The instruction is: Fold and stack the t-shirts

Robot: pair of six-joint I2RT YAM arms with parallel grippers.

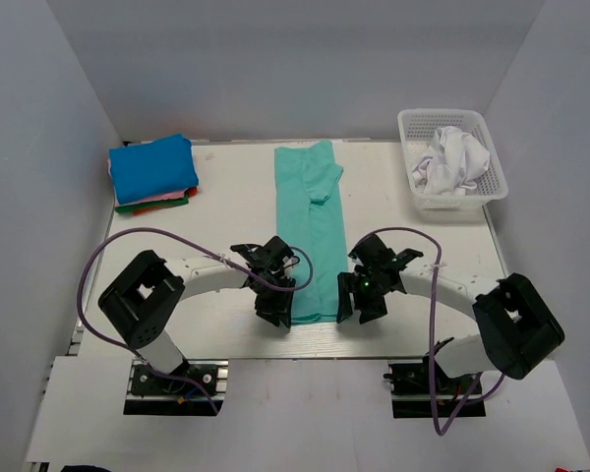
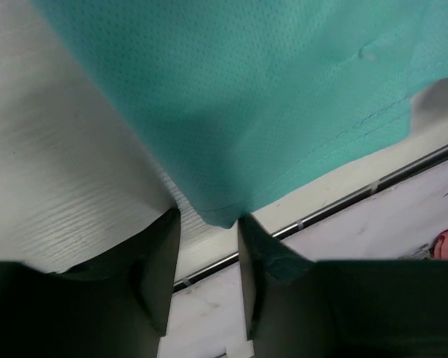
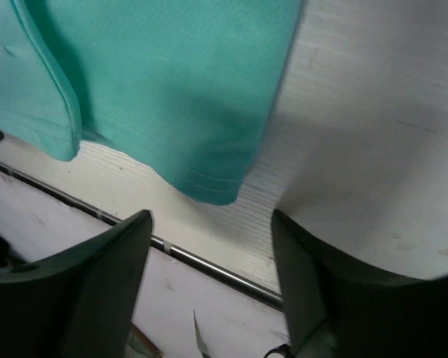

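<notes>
Setting up the crosswise fold on the teal-green t-shirt [image 1: 310, 231] lying in a long strip on the table [image 1: 226, 197] — poising left gripper [image 2: 206, 257] and right gripper [image 3: 213, 253], both parted, at its near hem corners — likely needing a pinch on each next.

White arms [image 1: 208, 276] — black joints [image 1: 141, 298], purple cables [image 1: 128, 234]

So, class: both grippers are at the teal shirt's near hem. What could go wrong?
The left gripper has only the tip of the teal shirt's corner between its fingers; it may slip out. The right gripper's open jaws seem short of their corner and could close on nothing.
</notes>
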